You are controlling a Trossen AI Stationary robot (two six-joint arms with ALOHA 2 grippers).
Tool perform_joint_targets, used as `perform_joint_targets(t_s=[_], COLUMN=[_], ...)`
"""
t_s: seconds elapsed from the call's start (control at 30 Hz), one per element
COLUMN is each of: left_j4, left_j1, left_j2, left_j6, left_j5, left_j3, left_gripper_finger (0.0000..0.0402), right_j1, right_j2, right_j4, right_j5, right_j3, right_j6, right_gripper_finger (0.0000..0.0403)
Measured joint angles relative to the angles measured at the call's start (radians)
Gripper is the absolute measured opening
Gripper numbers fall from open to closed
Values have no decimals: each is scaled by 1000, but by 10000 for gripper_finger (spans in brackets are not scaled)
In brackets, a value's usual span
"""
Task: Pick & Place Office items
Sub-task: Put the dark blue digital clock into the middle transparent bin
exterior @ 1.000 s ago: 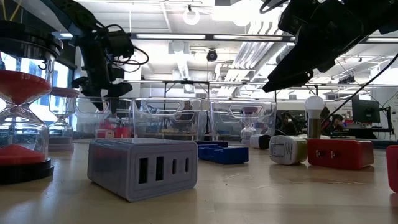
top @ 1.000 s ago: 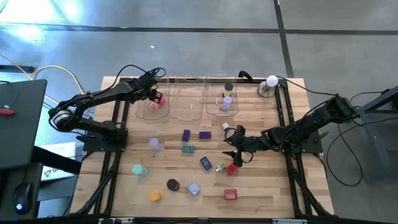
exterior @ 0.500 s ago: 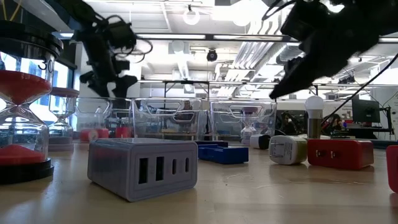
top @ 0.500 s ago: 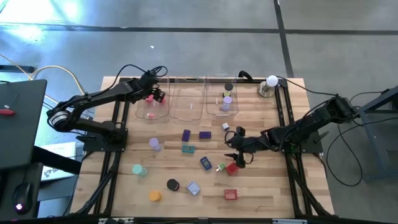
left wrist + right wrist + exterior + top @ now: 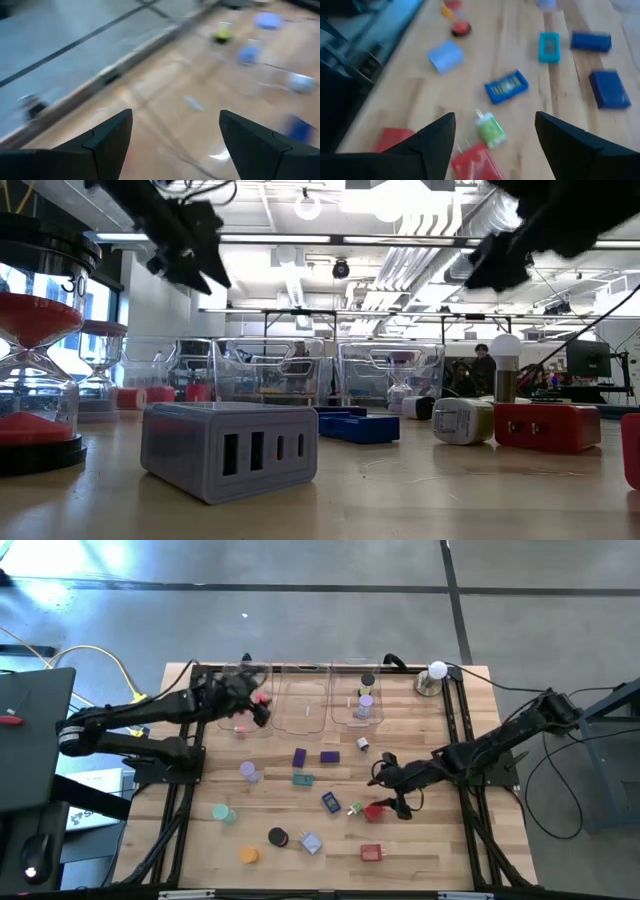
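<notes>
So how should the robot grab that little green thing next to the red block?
Best guess: come straight down on the green piece, with the right tool squeezing its two long sides. It lies flat, and the red block sits close at one end, so the long sides are freer.

From where I stand, the only readable mark is "30", just below the dark top cap of the red-sand hourglass [image 5: 37, 340] in the low view. Nothing else carries text I can make out.
</notes>
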Motion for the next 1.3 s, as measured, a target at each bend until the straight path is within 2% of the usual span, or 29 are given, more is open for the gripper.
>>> perform_joint_targets(t_s=[0.2, 0.37, 0.47, 0.6, 0.73, 0.9, 1.03, 1.17, 1.3], left_j4=[136, 264, 292, 296, 297, 304, 359, 447, 453], left_j1=[-233, -410, -497, -595, -667, -719, -749, -778, -783], left_j2=[2, 5, 6, 10, 32, 76, 126, 180, 197], left_j6=[19, 79, 80, 79, 72, 63, 53, 83, 86], left_j5=[-23, -38, -60, -137, -202, -244, -249, -248, -248], left_j3=[0, 0, 0, 0, 0, 0, 0, 0, 0], left_gripper_finger=[291, 291, 291, 291, 291, 291, 291, 291, 291], right_j1=[36, 73, 94, 108, 108, 76, 15, -50, -85], right_j2=[-99, -139, -140, -126, -62, 59, 143, 194, 221], right_j4=[3, 5, -4, -113, -237, -411, -442, -440, -432], right_j5=[-9, -77, -28, 48, 64, 147, 156, 68, -54], right_j3=[0, 0, 3, 65, 169, 272, 302, 303, 303], right_j6=[-33, -129, -126, -104, -92, -82, 22, 72, 72], right_gripper_finger=[262, 262, 262, 262, 262, 262, 262, 262, 262])
